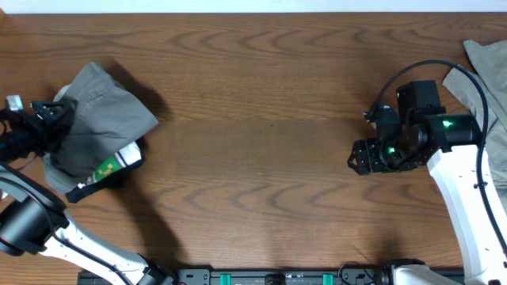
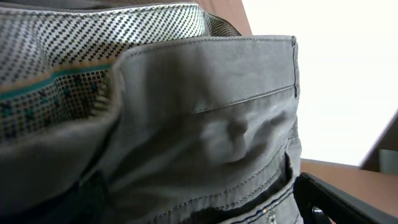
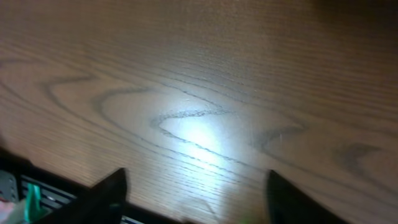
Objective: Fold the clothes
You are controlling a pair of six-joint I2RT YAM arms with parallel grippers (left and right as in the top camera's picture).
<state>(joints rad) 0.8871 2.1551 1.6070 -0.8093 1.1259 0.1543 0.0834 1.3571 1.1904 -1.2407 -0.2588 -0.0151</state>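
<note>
Bunched grey shorts (image 1: 103,119) at wooden table's (image 1: 261,95) left end, left tool (image 1: 51,117) against them

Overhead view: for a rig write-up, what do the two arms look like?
Both arms have white links with black joints and wrists. The right arm carries green lights and a looping black cable.
</note>
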